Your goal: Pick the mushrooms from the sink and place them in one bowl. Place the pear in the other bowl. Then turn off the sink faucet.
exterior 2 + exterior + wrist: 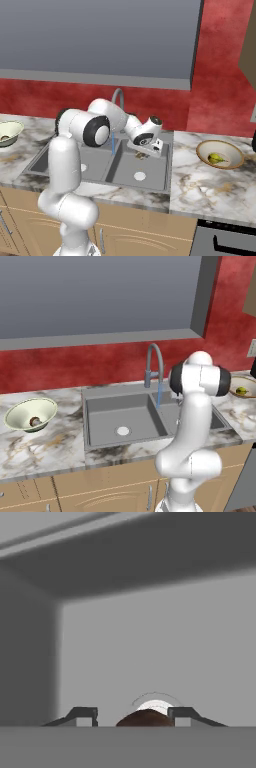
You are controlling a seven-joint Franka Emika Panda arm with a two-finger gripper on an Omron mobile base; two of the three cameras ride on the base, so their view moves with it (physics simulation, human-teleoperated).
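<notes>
In the hand view a brown mushroom cap [145, 719] sits low between my gripper's [132, 715] two spread fingertips, nearer the right one, with the white drain [155, 704] just behind it. My gripper [142, 153] is open and hangs in the right basin of the grey sink [70, 167], right over the mushroom [142, 157]. The other mushroom [35, 421] lies in the pale green-white bowl [25, 410] on the left counter. The pear [215, 158] rests in the tan-rimmed bowl [231, 161] on the right counter. A blue stream of water [159, 395] runs from the faucet [154, 361].
The sink's divider wall [156, 415] stands between the basins, and the arm's elbow [200, 381] rises over the right one. Marble counter [45, 443] spreads to both sides. A red wall [75, 363] and a grey window frame stand behind the faucet.
</notes>
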